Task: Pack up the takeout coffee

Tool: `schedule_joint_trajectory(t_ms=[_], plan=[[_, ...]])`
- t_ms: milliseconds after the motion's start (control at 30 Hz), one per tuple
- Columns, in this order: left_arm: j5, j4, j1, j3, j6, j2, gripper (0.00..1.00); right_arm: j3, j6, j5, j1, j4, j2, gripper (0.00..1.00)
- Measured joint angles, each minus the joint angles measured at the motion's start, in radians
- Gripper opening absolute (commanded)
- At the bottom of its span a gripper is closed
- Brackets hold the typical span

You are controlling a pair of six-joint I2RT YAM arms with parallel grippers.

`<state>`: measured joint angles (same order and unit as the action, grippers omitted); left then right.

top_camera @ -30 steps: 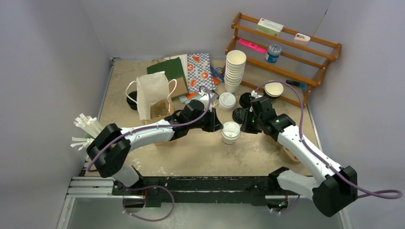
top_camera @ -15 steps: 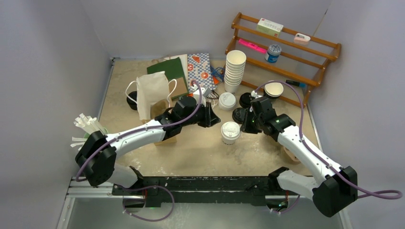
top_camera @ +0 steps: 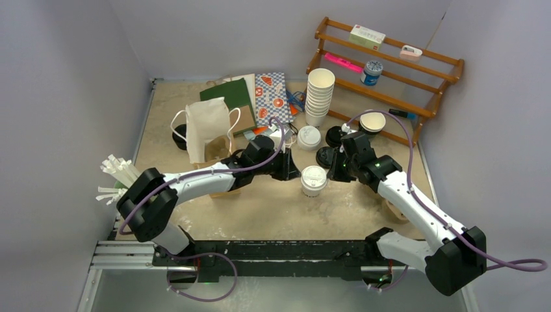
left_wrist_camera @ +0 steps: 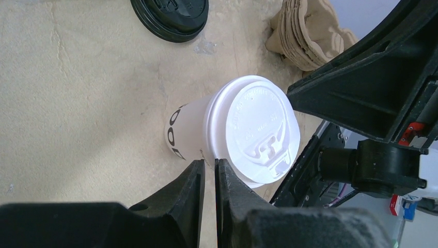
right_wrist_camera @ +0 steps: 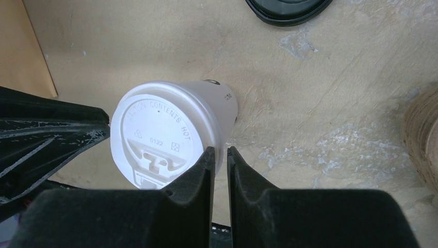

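— Sandy tabletop point(top_camera: 273, 208), left to right: your left gripper point(left_wrist_camera: 209, 168) is pinched closed, empty; white-lidded cup point(top_camera: 314, 180) stands upright just right of it; your right gripper point(right_wrist_camera: 217, 155) flanks the far side, equally closed.
— Nearer arm?
— Neither, by my judgement; open either first.

The sandy table point(top_camera: 273, 208) bears a white-lidded cup point(top_camera: 314, 180), black lids point(top_camera: 324, 157), stacked cups point(top_camera: 318, 99) and seemingly pulp trays point(left_wrist_camera: 310, 31).
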<state>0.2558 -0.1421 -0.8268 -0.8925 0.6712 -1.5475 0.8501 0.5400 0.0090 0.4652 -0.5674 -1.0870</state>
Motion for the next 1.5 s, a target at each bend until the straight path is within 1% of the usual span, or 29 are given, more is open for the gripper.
schedule_joint_trajectory(t_ms=[400,567,633,767,1000,1200,1267,1500], plan=[[0.026,-0.054,0.008,0.001,0.009,-0.035,0.15,0.0,-0.001,0.0,0.0,-0.002,0.0,0.16],[0.025,-0.061,0.009,0.0,0.009,-0.04,0.08,0.0,-0.001,0.0,0.0,-0.002,0.0,0.15],[0.026,-0.06,0.009,-0.001,0.008,-0.04,0.08,0.0,-0.001,0.0,0.0,-0.001,0.0,0.15],[0.025,-0.054,0.009,-0.009,0.006,-0.044,0.07,-0.003,0.0,-0.003,0.0,0.003,0.0,0.14],[0.021,-0.041,0.008,-0.018,0.0,-0.049,0.07,-0.023,0.005,-0.011,-0.001,0.023,0.008,0.1],[0.021,-0.042,0.008,-0.019,-0.002,-0.053,0.06,-0.061,0.023,-0.019,-0.002,0.059,0.03,0.09],[0.021,-0.044,0.008,-0.019,-0.002,-0.054,0.06,-0.075,0.029,-0.019,-0.002,0.074,0.04,0.07],[0.018,-0.045,0.008,-0.019,-0.002,-0.056,0.06,-0.08,0.04,-0.021,-0.003,0.082,0.042,0.06]])
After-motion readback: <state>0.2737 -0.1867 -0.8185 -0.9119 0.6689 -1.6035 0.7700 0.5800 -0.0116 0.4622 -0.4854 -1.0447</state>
